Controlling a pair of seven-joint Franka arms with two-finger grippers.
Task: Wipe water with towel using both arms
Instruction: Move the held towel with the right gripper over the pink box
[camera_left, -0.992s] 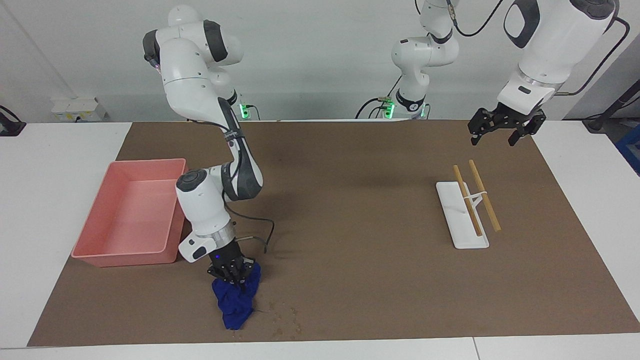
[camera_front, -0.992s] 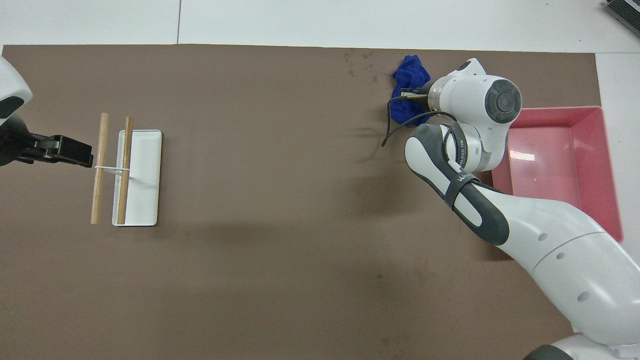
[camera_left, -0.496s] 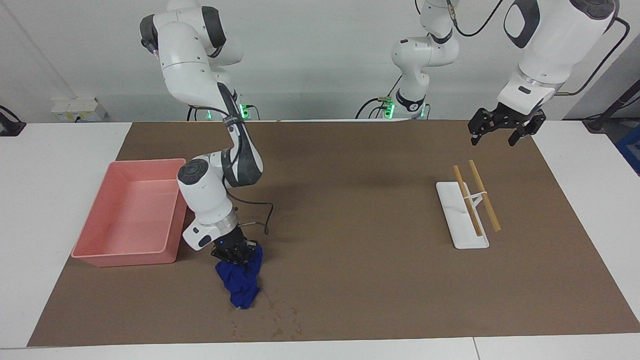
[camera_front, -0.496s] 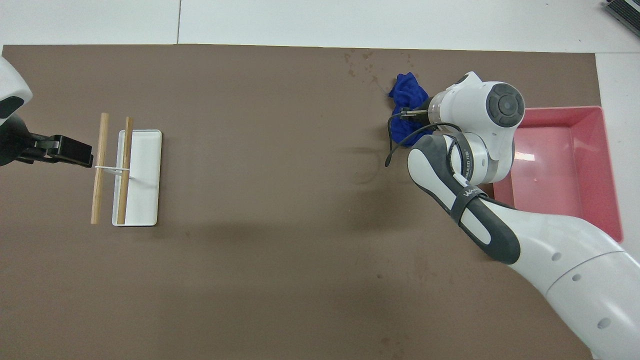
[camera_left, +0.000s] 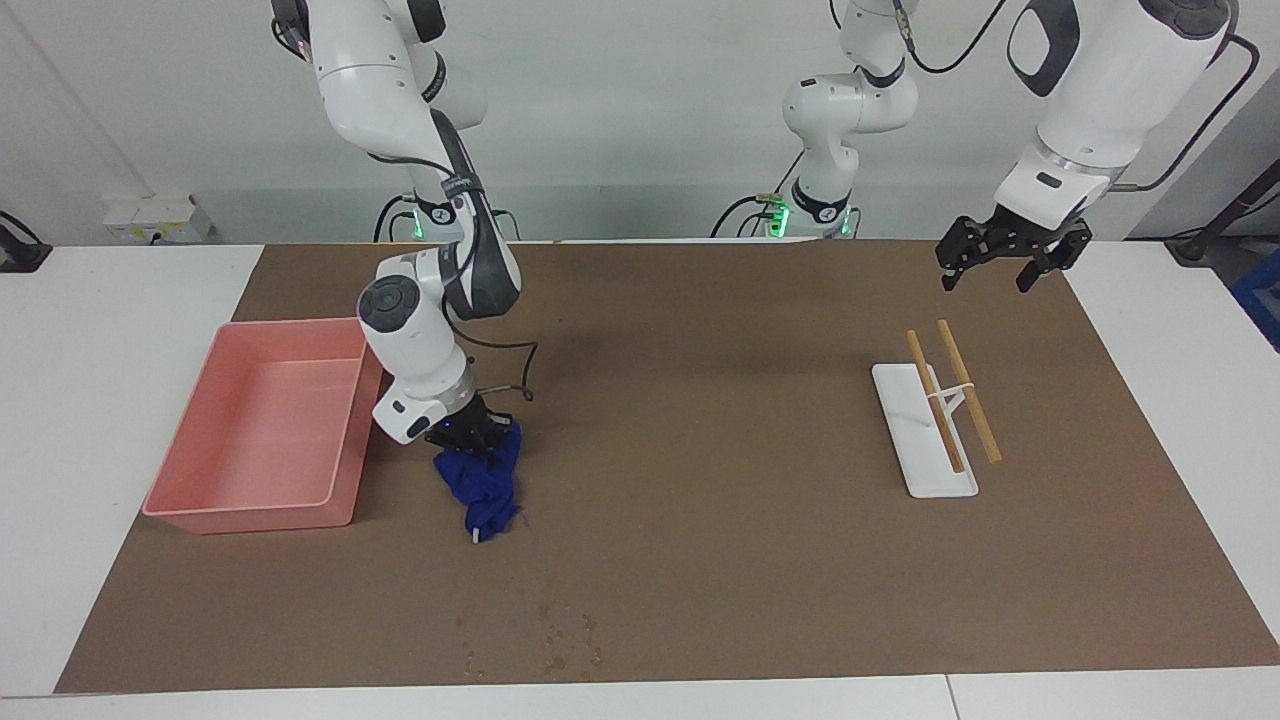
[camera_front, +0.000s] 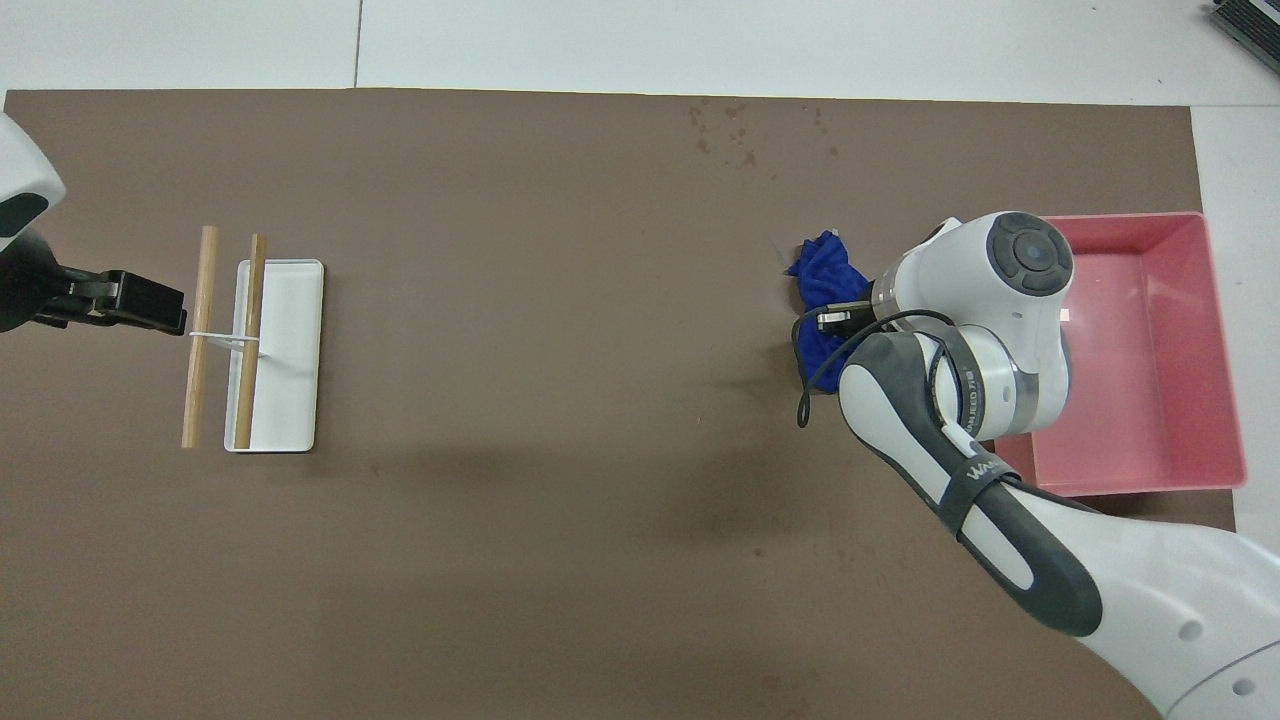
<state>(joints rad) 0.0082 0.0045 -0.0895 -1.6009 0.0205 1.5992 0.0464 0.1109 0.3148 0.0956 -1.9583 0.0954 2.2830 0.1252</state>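
My right gripper (camera_left: 468, 436) is shut on the blue towel (camera_left: 486, 484) and holds it on the brown mat beside the pink tray (camera_left: 200, 505). The towel lies bunched, with its white tag at the far end. In the overhead view the towel (camera_front: 822, 285) sticks out from under the right wrist, and the gripper is mostly hidden. The water (camera_left: 565, 640) is a scatter of small dark droplets by the mat's edge farthest from the robots, apart from the towel; it also shows in the overhead view (camera_front: 735, 135). My left gripper (camera_left: 1005, 262) waits open, up in the air at the left arm's end, also seen overhead (camera_front: 130, 300).
A white rack with two wooden sticks (camera_left: 935, 420) stands toward the left arm's end, below the left gripper; it also shows in the overhead view (camera_front: 280, 350). The pink tray (camera_front: 1140, 225) lies close beside the right arm's wrist. A black cable loops from that wrist.
My right gripper has drawn the towel off the wet spot, toward the robots. The droplets now lie uncovered. The left arm has not moved.
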